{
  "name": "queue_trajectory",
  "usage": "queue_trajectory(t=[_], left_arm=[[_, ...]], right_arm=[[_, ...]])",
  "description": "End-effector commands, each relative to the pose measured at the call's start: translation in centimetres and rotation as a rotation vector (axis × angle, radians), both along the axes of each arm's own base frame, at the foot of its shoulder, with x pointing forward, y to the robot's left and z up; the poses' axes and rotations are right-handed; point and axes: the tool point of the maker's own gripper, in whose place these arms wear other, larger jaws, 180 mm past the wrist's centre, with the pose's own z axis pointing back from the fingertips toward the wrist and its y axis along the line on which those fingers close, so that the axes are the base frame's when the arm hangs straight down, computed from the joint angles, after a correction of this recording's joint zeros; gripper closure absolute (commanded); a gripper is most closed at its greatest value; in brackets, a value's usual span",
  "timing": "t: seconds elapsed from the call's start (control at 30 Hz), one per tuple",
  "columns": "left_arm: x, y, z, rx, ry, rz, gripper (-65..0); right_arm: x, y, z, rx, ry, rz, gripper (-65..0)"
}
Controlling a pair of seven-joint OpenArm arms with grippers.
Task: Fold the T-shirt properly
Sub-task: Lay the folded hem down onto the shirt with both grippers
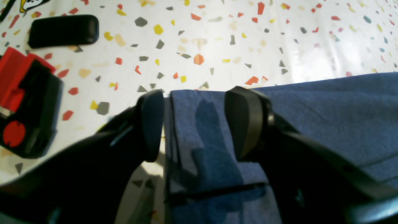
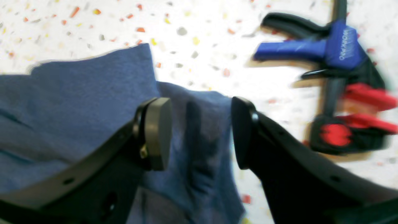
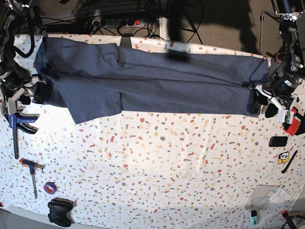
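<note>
The T-shirt (image 3: 143, 81), dark blue-grey with its plain side up, lies as a long band across the far part of the table, one sleeve flap hanging nearer at the left. My left gripper (image 1: 199, 124) is at the shirt's right end (image 3: 261, 99); its jaws stand open, and a folded edge of the T-shirt (image 1: 326, 109) lies loose between them. My right gripper (image 2: 200, 135) is at the shirt's left end (image 3: 37, 93), also open. A corner of the T-shirt (image 2: 87, 87) sits between its pads (image 2: 158, 133) without being pinched.
A red and black clamp (image 1: 28, 102) and a black block (image 1: 62, 31) lie beside the left gripper. A blue, red and black clamp (image 2: 339, 93) lies by the right gripper. A screwdriver (image 3: 32, 167), tape roll (image 3: 49, 187) and black controller (image 3: 59, 211) sit front left.
</note>
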Motion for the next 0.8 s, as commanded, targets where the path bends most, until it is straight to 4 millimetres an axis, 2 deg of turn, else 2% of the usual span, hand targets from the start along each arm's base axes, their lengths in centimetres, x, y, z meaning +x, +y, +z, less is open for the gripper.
queue_trajectory(t=[0.0,0.17,0.33,0.77], left_arm=[[0.9,0.5,1.8,0.005,-0.062,0.000,-33.5],[0.9,0.5,1.8,0.005,-0.062,0.001,-33.5],[0.8,0.5,1.7,0.007,-0.057,0.000,-33.6],[-1.4,2.0,-1.9,0.021,0.168,0.092,-33.5]], right_arm=[[1.2,-0.1,1.4,0.020,-0.048,0.011,-31.0],[2.5,0.4,0.1,0.076,-0.011,0.016,-31.0],[2.6,1.3,-0.3,0.080,0.005,0.041,-31.0],[2.5,1.2,-0.5,0.069,0.020,0.039,-31.0]])
